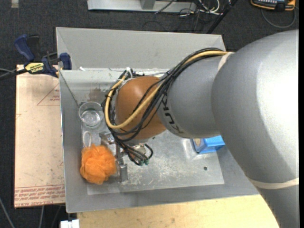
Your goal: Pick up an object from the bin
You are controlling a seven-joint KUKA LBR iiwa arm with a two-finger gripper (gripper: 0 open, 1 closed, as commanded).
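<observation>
Grey arm (228,99) beside one orange fluffy ball (97,163) — one clear cup (90,114), one blue block (210,144) — grip state unclear.

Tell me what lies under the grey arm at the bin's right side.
A blue and white thing sticks out from under the arm on the bin floor. The arm covers its upper part, so its whole shape is hidden.

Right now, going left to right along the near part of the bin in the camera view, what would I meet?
Orange fluffy ball → tool → blue box. The clear cup lies farther back, level with the ball, so I leave it out.
</observation>
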